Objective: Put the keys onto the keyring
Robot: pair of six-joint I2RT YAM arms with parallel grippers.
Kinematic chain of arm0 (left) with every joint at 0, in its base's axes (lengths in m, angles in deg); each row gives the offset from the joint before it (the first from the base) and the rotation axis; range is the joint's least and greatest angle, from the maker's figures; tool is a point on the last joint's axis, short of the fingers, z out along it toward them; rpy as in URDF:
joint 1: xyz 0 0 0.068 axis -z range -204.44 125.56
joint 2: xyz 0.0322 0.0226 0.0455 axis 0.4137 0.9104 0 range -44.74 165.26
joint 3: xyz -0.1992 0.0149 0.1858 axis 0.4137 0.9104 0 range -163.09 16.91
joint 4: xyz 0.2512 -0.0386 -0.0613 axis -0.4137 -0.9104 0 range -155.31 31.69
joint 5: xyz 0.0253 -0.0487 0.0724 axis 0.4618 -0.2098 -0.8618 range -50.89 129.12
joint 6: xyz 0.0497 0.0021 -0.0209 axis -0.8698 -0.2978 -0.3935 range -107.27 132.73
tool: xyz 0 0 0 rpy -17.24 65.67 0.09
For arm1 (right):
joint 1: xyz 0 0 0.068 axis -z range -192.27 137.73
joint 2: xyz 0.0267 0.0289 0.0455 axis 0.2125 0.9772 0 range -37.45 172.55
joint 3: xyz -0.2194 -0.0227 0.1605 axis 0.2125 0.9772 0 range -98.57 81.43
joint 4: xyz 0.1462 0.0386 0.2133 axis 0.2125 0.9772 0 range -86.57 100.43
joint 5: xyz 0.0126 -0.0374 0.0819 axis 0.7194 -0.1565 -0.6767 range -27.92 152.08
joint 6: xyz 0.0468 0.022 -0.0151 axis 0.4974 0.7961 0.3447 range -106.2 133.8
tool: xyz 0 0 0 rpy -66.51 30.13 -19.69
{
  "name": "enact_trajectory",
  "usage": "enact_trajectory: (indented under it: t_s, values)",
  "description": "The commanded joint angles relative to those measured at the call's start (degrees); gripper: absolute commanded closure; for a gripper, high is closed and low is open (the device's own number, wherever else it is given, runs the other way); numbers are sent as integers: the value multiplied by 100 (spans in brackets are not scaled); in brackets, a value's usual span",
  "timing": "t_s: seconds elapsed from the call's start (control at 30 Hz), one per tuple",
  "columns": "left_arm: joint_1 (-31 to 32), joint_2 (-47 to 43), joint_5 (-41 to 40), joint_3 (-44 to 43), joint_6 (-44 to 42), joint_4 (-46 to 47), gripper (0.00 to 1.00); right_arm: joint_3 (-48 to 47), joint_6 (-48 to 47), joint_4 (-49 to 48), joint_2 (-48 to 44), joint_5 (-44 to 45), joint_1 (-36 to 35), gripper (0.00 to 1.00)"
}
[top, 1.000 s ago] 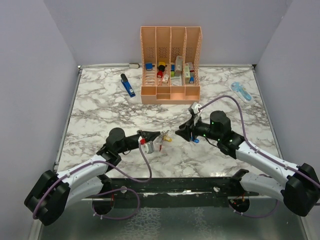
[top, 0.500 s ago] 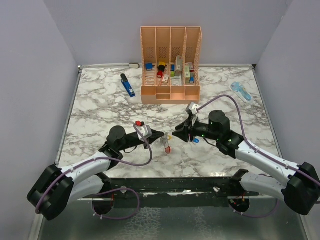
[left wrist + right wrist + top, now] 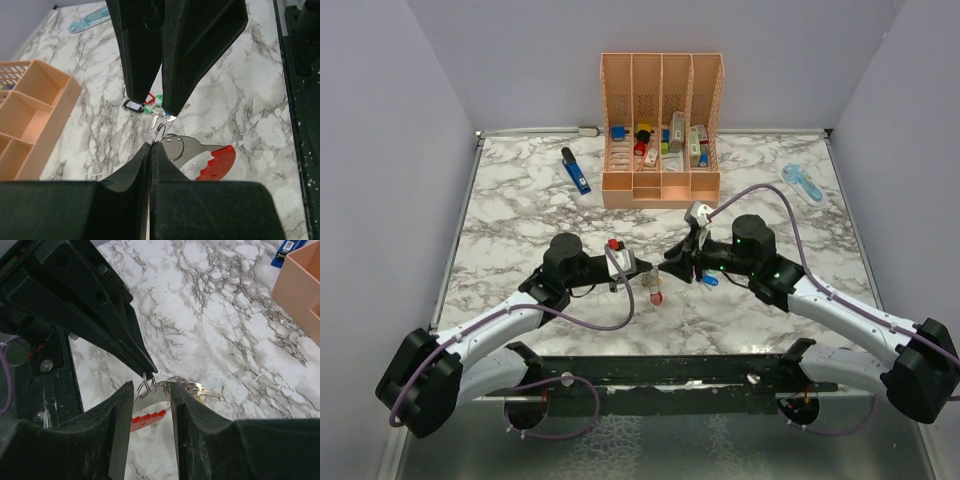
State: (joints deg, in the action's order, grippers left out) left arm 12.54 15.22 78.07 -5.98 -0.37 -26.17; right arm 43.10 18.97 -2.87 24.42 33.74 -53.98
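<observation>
Red-and-grey keyring (image 3: 215, 161), not yet clamped by the right gripper (image 3: 151, 390), could twist loose if the left gripper (image 3: 151, 147), pinching a wire ring (image 3: 159, 131), tugs sideways.

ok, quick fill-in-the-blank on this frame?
1. The left hand is ___ on the keyring.
2. The keyring's coloured half is ___.
3. The organizer has ___ slots.
4. In the top view, the blue tool lies ___ of the organizer.
Missing: shut; red; four; left.
</observation>
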Motion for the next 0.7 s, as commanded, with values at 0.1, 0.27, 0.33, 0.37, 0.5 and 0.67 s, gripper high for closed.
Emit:
enact_trajectory:
  t_s: [0.1,0.27,0.33,0.37,0.5,0.67]
  values:
    - [-23,125,698,-1317,-2666,-2984,100,-301,-523,880,39,-102,-65,63]
    - [-23,346,971,-1952,-3548,-4228,100,-366,-635,1045,-23,-8,-65,63]
    - [-23,411,1055,-2088,-3643,-4456,100,-381,-640,1027,-10,31,-65,63]
    - [-23,433,1084,-2129,-3632,-4499,100,-382,-632,1012,-2,44,-65,63]
    - [-23,484,1081,-2215,-3562,-4544,100,-404,-610,941,64,49,-74,63]
    - [-23,600,997,-2351,-3362,-4601,100,-501,-644,943,180,30,-136,64]
